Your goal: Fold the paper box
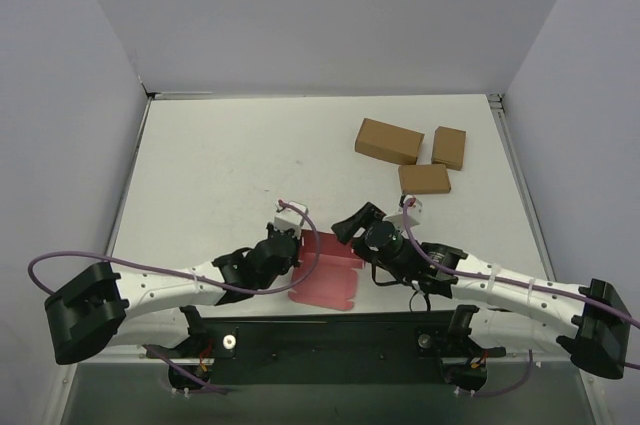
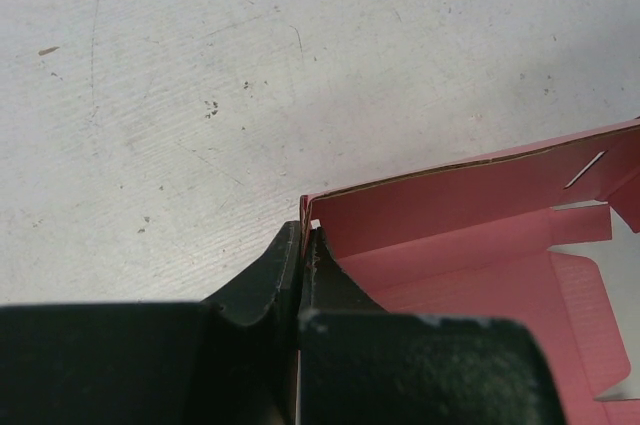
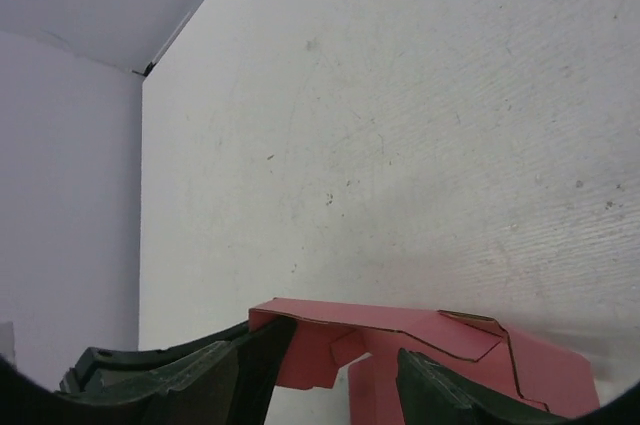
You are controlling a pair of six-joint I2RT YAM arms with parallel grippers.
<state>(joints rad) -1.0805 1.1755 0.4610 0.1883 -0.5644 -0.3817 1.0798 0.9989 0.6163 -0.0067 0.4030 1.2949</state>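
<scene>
**Thin card, pinched at one corner**

The paper box lies on the surface near its front edge, between the two arms. It is partly formed: one long wall stands up, and the tabbed flaps lie flat beside it. It is thin pink-red card, so I judge it very light, springy along its creases and easy to crush. Pushed without being held down, it would likely skate across the surface. The best hold looks to be the edge of a wall or flap, close to a crease, with a light pinch rather than a press on the flat panel.

The left hand is closed tight on the corner end of the upright wall, with the card sandwiched between its fingers. The right hand has its fingers well spread and grips nothing that I can see. Its wrist view shows the folded card just beyond the fingertips, and I cannot tell whether one touches it. Three brown boxes sit close together toward the back, right of centre
</scene>
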